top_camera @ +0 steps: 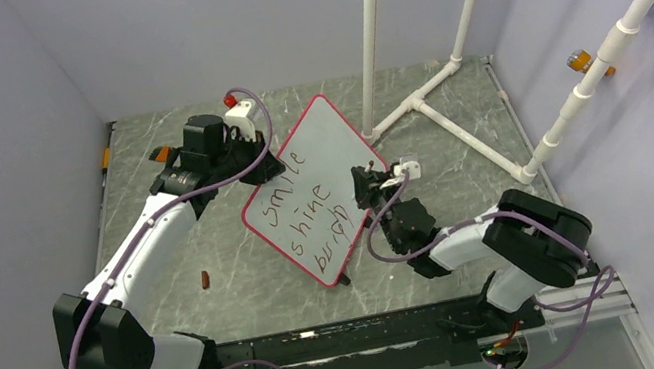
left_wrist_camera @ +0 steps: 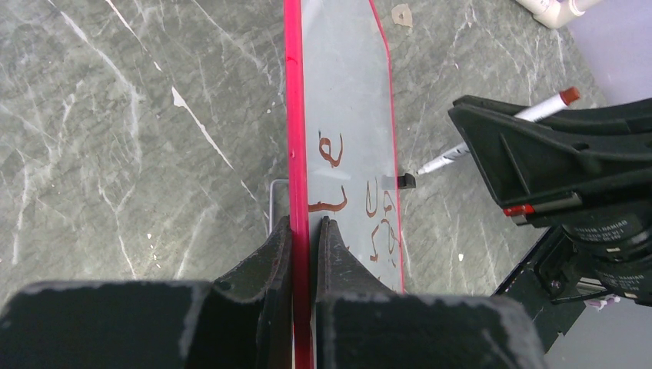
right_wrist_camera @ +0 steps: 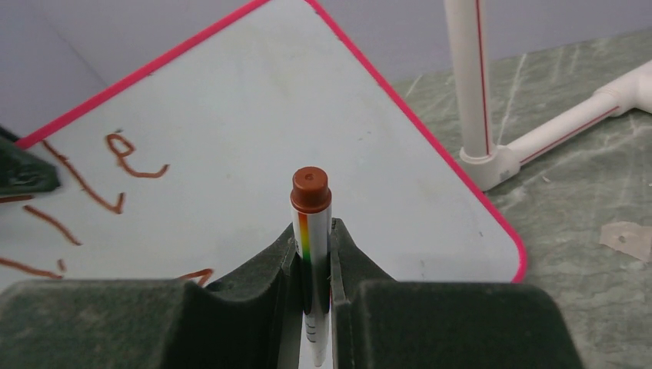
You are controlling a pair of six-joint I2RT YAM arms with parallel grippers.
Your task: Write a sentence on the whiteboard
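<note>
On the left of the grey marbled surface (top_camera: 235,262), a small dark reddish piece (top_camera: 206,280) is seen lying alone, well apart from everything else. The left gripper (left_wrist_camera: 309,231) is clamped on the red rim of the whiteboard (left_wrist_camera: 346,92), which is held up at a tilt near the middle of the surface. The sentence (top_camera: 308,213) is written across the board's face in brown stacked lines, "smile" and "shine" above a scrawled third word. Just beside the board's right edge, a marker (right_wrist_camera: 311,204) with a brown end is pinched between the fingers of the right gripper (right_wrist_camera: 311,234). Whether the marker's tip touches the board cannot be told. Further right, a white pipe frame (top_camera: 421,107) is set on the surface behind the board, near its far corner.
</note>
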